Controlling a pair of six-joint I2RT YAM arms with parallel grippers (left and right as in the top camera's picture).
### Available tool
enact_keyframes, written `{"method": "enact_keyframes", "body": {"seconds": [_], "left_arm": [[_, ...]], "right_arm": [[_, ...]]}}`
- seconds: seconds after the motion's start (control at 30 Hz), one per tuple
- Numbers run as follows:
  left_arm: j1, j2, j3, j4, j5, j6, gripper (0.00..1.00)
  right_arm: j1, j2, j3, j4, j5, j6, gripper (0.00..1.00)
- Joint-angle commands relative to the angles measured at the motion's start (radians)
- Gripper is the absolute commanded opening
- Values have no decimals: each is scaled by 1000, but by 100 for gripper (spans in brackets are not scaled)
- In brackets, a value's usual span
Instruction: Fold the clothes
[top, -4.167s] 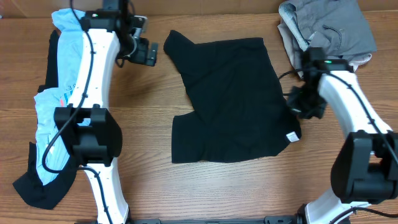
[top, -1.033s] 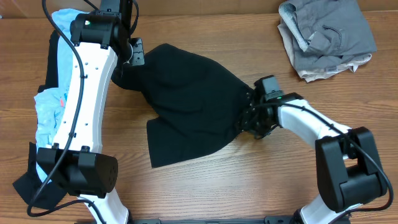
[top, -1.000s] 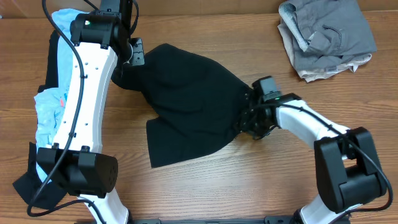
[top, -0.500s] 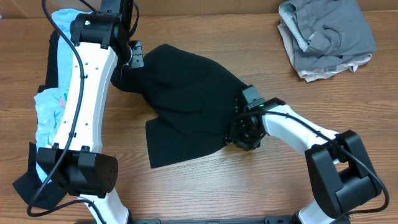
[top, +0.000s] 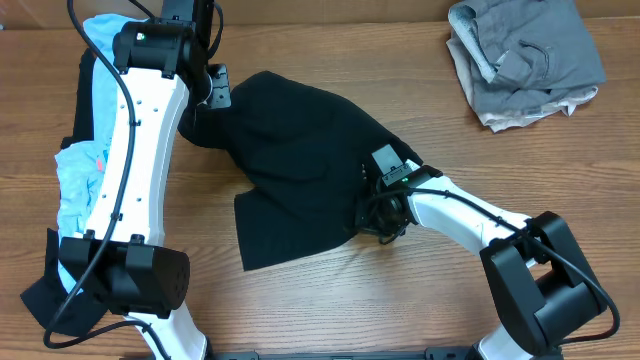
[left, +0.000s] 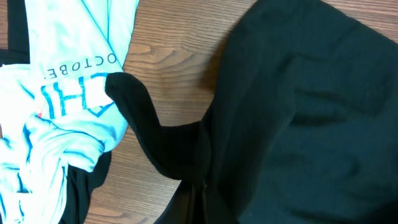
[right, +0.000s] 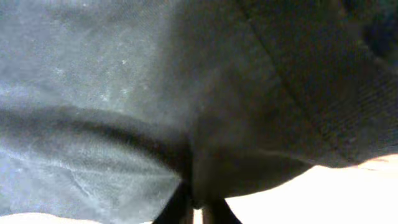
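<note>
From overhead, the black shirt (top: 300, 160) lies bunched on the wooden table (top: 300, 310), a little left of middle. Its far-left corner is drawn up to the left gripper (top: 200, 105), and its near-right edge is gathered at the right gripper (top: 372, 215). From this height neither pair of fingers can be made out against the dark cloth. A heap of grey clothes (top: 525, 55) sits at the far right corner, well apart from the shirt. A light blue shirt (top: 85, 170) stretches along the left edge under the left arm, with a dark garment (top: 45, 295) at its near end.

The left wrist view shows what the overhead hides. The left gripper (left: 198, 200) is at the bottom edge with its fingers drawn nearly together, and a fold of the black shirt (left: 298, 124) is pinched between them. A sleeve-like strip curls up to the left of the grip. The light blue shirt (left: 68, 93) lies just beside that strip, printed with reversed letters, and bare table (left: 180, 68) shows between the two garments.

In the right wrist view the black shirt (right: 186, 93) fills nearly the whole frame, with a strip of bright table along the bottom edge and none of the other clothes in sight. The right gripper (right: 198, 210) is clamped narrow at the bottom edge, with the cloth puckering into it.
</note>
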Motion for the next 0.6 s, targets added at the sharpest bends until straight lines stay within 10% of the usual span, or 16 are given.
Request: {"method": "enact_keyframes", "body": {"seconds": [0.0, 0.57], "left_arm": [[-6, 5, -3, 0, -39, -11, 4], [-1, -140, 197, -16, -82, -13, 4]], "right_arm": [[-1, 8, -10, 5, 61, -2, 4], [-417, -445, 358, -458, 57, -203, 4]]}}
